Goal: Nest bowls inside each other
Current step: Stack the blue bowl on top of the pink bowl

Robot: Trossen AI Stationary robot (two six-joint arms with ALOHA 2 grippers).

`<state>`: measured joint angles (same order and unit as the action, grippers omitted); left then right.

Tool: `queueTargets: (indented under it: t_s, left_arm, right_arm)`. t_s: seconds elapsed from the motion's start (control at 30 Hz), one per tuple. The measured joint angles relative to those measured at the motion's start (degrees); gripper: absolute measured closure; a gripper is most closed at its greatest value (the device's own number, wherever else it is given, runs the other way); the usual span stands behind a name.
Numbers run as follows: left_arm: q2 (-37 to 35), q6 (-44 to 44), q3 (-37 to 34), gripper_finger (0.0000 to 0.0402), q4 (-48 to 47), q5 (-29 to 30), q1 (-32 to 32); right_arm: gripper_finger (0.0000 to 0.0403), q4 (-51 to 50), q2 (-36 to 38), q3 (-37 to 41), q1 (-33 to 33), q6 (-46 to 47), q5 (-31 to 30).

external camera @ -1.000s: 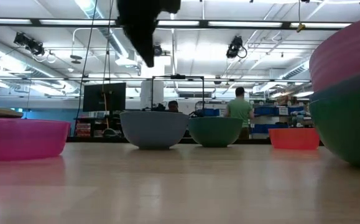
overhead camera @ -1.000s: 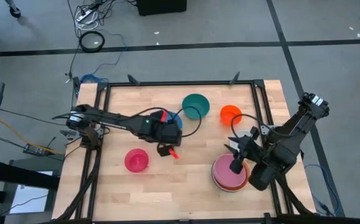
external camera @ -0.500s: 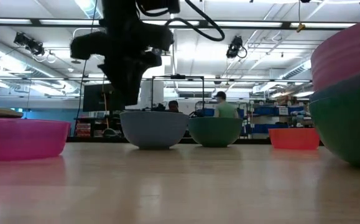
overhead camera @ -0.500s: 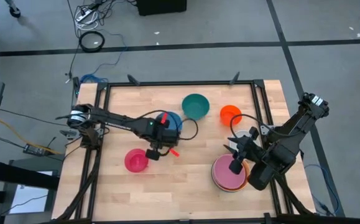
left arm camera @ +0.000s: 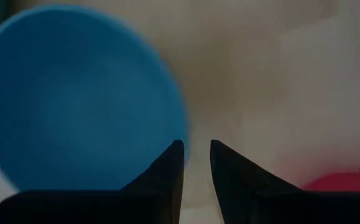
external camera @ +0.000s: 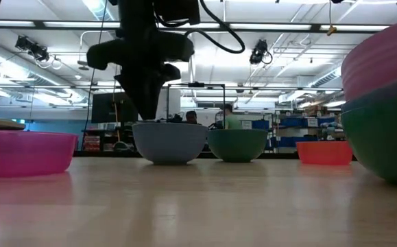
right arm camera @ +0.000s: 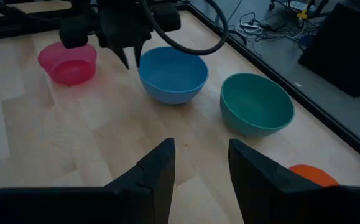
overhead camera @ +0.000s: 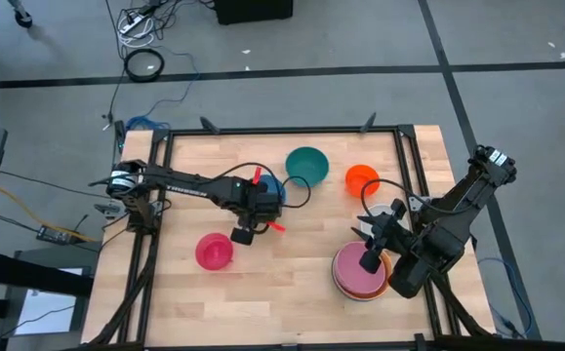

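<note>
A blue bowl (left arm camera: 80,93) stands on its base at mid-table. My left gripper (left arm camera: 196,158) points down, open and empty, just above the bowl's rim on the side toward the small pink bowl (overhead camera: 214,252). In the low view the left gripper (external camera: 147,110) hangs a little above the blue bowl (external camera: 169,140). A teal bowl (overhead camera: 307,166) and a small orange bowl (overhead camera: 362,178) stand farther back. My right gripper (overhead camera: 368,261) waits open above a stack of nested bowls (overhead camera: 360,278) with a pink one on top.
The wooden table (overhead camera: 292,283) has a black frame round its edge. Bare wood lies between the pink bowl and the stack. Beyond the far edge are cables on the floor (overhead camera: 145,63), and a person (external camera: 229,118) shows in the room behind.
My left gripper has come down toward the blue bowl and shifted slightly toward the table's left edge, rolling about its own axis as it sank. The bowls have stayed where they were.
</note>
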<state>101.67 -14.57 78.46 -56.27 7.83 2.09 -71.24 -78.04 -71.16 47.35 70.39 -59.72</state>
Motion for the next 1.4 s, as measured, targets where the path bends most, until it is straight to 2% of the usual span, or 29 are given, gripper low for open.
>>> queueTargets:
  t_s: [0.27,0.4,0.63,0.7,0.8,0.97,1.07,1.2,1.3,1.4]
  left_arm:
    - [1.5,0.2,0.0,0.0314,2.5,-1.1,-0.5]
    - [4.2,0.2,0.0,0.0314,3.4,1.5,-0.9]
    - [6.5,0.4,0.0,0.0316,8.0,1.7,-1.4]
    - [6.5,0.3,0.0,0.0331,9.7,1.7,-1.4]
    - [6.4,-0.2,0.3,0.0384,9.7,1.6,-1.4]
    - [6.2,0.4,1.4,0.0394,9.6,2.1,-0.5]
    - [5.9,0.4,4.1,0.0395,9.9,4.1,1.8]
    - [4.8,0.5,13.1,0.0396,10.8,4.3,6.0]
    - [4.7,-0.3,20.8,0.0396,15.0,-1.4,8.5]
    - [5.8,0.2,25.3,0.0396,17.9,-13.2,9.6]
  right_arm:
    - [0.0266,0.1,0.0,0.0,-0.1,0.0,0.0]
    - [0.0266,0.3,0.0,0.0,-0.1,0.0,0.4]
    - [0.0266,0.2,0.0,0.0,-0.1,0.0,1.0]
    - [0.0266,0.2,0.0,0.0,-0.1,-0.1,1.0]
    - [0.0266,0.2,0.0,0.0,-0.1,-0.1,1.0]
    - [0.0266,-0.2,0.0,0.0,-0.1,-0.1,1.0]
    - [0.0266,-1.8,0.0,0.0,-0.1,2.4,1.0]
    - [0.0266,-7.1,0.0,0.0,-0.1,9.8,1.0]
    - [0.0266,-10.7,0.0,0.0,0.0,15.6,0.2]
    - [0.0266,-11.3,0.0,0.0,1.0,18.5,-1.5]
